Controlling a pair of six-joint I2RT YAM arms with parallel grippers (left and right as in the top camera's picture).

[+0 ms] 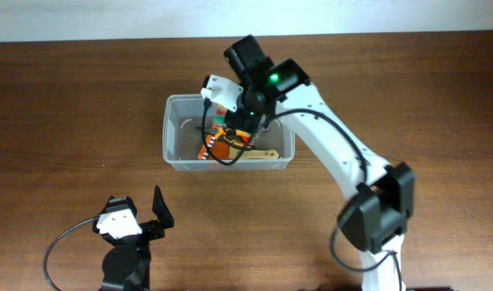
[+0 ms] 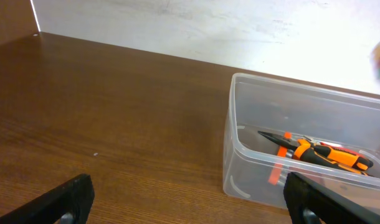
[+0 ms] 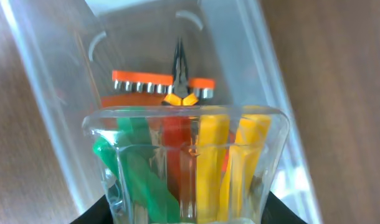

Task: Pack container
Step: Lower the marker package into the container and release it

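A dark brown wooden table (image 1: pixel 69 105) runs back to a pale white wall (image 1: pixel 69 20), with broad open wood on either side of the clear, translucent plastic rectangular container (image 1: pixel 167 133). It stands near the table's middle and holds orange-and-black pliers (image 2: pixel 314 152). The right gripper (image 3: pixel 185 213) hangs over the container's opening, pinching a small clear plastic tub (image 3: pixel 184 162) of green, red and yellow pieces, while the left gripper (image 2: pixel 190 199) sits near the front edge, well apart from the container's rim, fingers spread wide.
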